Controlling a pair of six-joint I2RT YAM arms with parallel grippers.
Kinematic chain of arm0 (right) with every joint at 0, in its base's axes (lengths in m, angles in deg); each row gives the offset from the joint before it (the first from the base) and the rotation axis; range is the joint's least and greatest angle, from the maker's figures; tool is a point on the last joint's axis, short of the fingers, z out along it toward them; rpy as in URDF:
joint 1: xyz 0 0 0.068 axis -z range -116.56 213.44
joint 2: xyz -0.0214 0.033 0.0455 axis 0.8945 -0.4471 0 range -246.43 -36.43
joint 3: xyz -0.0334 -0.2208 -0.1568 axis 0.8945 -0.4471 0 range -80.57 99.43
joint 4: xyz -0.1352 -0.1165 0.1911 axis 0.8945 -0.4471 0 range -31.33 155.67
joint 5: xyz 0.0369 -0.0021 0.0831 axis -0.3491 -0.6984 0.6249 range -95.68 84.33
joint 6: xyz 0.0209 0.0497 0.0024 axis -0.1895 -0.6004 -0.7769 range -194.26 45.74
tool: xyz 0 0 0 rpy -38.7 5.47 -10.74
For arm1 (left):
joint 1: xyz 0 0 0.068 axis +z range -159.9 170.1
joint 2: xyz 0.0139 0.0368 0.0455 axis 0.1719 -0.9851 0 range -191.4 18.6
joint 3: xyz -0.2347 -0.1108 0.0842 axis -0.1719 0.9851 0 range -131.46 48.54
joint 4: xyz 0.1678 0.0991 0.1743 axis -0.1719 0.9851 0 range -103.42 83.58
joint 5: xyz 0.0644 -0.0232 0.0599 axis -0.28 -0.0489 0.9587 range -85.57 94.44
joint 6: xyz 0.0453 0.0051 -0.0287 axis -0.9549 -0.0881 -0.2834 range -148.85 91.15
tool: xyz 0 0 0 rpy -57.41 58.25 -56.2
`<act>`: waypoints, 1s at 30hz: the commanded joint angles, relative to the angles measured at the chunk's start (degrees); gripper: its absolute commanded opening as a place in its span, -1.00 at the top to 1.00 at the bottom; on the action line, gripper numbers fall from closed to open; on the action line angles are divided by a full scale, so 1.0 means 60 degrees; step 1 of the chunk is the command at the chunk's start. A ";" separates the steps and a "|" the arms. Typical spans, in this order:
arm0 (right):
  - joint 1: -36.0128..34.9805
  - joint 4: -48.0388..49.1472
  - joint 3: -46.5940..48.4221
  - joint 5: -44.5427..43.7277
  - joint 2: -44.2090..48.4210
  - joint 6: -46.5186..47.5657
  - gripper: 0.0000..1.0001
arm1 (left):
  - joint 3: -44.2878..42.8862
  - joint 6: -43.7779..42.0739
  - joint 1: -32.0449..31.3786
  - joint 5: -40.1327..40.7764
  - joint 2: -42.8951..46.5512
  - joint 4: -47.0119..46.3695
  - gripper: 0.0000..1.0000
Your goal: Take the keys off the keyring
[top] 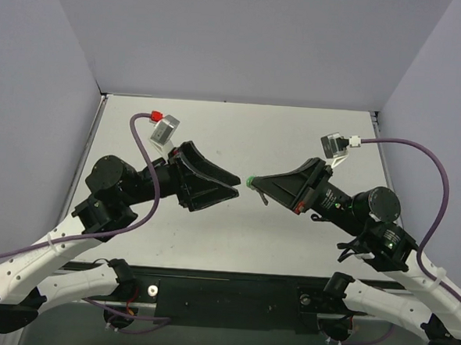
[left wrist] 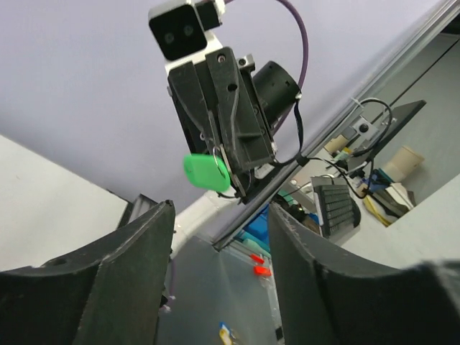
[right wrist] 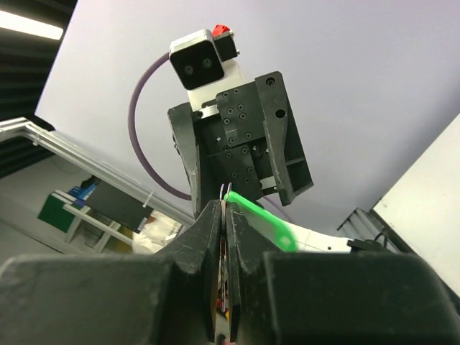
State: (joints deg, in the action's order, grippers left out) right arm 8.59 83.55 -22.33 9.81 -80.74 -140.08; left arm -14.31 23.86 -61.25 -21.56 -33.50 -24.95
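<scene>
My right gripper (top: 255,183) is shut on the small metal ring (right wrist: 227,192) of the keyring and holds it in the air above the table. Its bright green tag (top: 249,181) sticks out at the fingertips, and also shows in the right wrist view (right wrist: 267,223) and the left wrist view (left wrist: 206,172). A thin silver-grey key (top: 261,196) hangs below the right fingertips. My left gripper (top: 238,188) is open and empty, its tips a short gap left of the tag. In the left wrist view the left gripper (left wrist: 221,215) has its jaws spread wide below the tag.
The grey table (top: 241,134) lies inside purple-grey walls, with a black strip at its near edge (top: 231,294). Purple cables (top: 142,147) loop off both wrists.
</scene>
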 commanded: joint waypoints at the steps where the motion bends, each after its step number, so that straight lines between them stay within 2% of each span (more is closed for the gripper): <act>1: -0.0072 -0.1308 0.0796 0.0173 0.0252 0.1315 1.00 | -0.0642 -0.0901 -0.0128 -0.0516 0.0406 0.1389 -0.37; 3: -0.0072 -0.1734 0.0957 0.0158 0.0310 0.1593 1.00 | -0.0891 -0.1267 -0.0128 -0.0210 0.0494 0.2383 -0.46; 7: -0.0072 -0.2658 0.1104 0.0056 0.0471 0.2122 1.00 | -0.1199 -0.1679 -0.0128 0.0641 0.0684 0.3574 -0.47; 12: -0.0087 -0.3961 0.1075 0.0041 0.0808 0.2825 1.00 | -0.1185 -0.1739 -0.0128 0.1841 0.0933 0.4089 -0.48; 15: -0.0087 -0.4197 0.0827 0.0143 0.1115 0.3030 1.00 | -0.1214 -0.1695 -0.0128 0.2326 0.0919 0.4353 -0.49; 16: -0.0072 -0.4241 0.0782 0.0231 0.1131 0.3103 1.00 | -0.1273 -0.1680 -0.0128 0.2341 0.0875 0.4498 -0.66; 19: -0.0087 -0.4198 0.0519 0.0567 0.1248 0.3133 1.00 | -0.1303 -0.1593 -0.0128 0.2501 0.0787 0.4821 -0.67; 23: -0.0087 -0.4051 0.0402 0.1344 0.1175 0.3133 1.00 | -0.1098 -0.1490 -0.0128 0.2444 0.0875 0.4720 -0.64; 30: -0.0087 -0.3612 -0.0125 0.2092 0.1394 0.3192 1.00 | -0.0426 -0.0876 -0.0128 0.1756 0.0948 0.3580 -0.30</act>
State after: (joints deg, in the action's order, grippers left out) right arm 8.59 57.65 -21.28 18.23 -73.31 -121.91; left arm -19.01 16.01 -61.73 -8.25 -28.56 2.63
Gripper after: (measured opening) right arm 0.009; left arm 0.680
